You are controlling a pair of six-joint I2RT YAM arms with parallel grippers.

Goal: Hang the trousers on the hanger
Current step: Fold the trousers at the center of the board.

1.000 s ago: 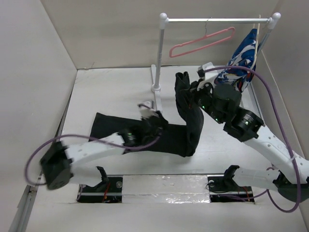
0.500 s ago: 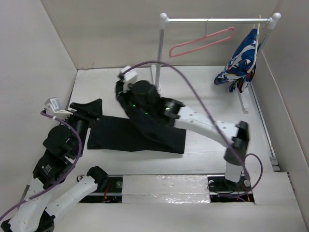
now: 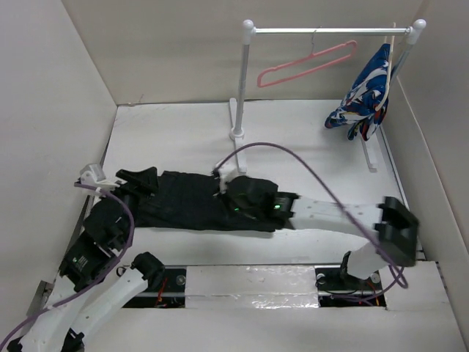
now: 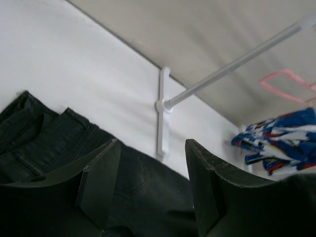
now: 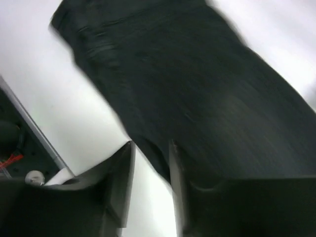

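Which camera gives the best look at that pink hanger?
The top external view: the whole hanger hangs there on the rail. The left wrist view catches only a blurry part of the hanger at its right edge; the right wrist view shows none of it.

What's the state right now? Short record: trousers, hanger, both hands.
trousers: lying flat on the table, not on the hanger
hanger: bare, hooked on the rail
left hand: open, empty, at the trousers' left end
right hand: jaws apart, well above the trousers' middle, no grip visible
other: patterned garment hangs at the rail's right end
task: not done
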